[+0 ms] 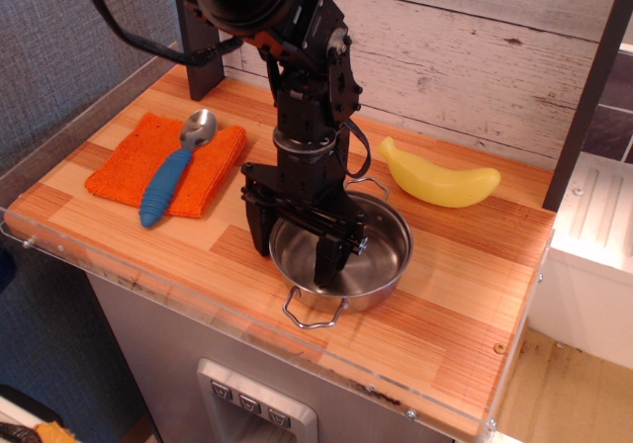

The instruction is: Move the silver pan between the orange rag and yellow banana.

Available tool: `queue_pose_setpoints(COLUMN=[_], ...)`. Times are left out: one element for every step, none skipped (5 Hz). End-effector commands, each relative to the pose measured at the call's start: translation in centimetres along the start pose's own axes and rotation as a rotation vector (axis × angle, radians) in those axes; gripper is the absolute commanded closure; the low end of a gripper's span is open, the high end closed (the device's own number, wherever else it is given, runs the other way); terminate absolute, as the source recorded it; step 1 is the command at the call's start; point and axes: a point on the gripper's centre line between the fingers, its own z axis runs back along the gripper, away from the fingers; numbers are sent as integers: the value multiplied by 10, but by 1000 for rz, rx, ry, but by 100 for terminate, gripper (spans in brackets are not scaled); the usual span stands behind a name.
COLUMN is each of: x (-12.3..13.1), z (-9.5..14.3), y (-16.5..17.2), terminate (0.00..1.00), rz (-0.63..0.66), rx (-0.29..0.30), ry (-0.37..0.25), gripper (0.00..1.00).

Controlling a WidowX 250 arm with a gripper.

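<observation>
The silver pan [381, 253] sits near the front middle of the wooden counter, one wire handle toward the front edge. My gripper [294, 247] is down at the pan's left rim, jaws spread wide. One finger [259, 230] stands outside the rim and the other [326, 261] inside the bowl. The jaws do not look closed on the rim. The orange rag [129, 161] lies at the left. The yellow banana [440, 182] lies at the back right, apart from the pan.
A spoon with a blue handle [166, 184] lies on the rag. A dark post [203, 62] stands at the back left. A clear lip [198, 305] runs along the counter's front edge. A plank wall is behind, and a black pole [591, 87] at the right.
</observation>
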Motion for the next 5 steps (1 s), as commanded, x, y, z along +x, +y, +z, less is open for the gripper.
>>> queue_pose_setpoints(x=[-6, -9, -10, -5, 13], z=[4, 20, 38, 62, 71], y=[-2, -2, 6, 23, 54], terminate=[0, 0, 0, 0, 0], rz=[-19, -32, -34, -12, 67], rx=[-30, -42, -60, -96, -103], ry=[-22, -56, -87, -125, -137], gripper=[100, 100, 100, 100, 100])
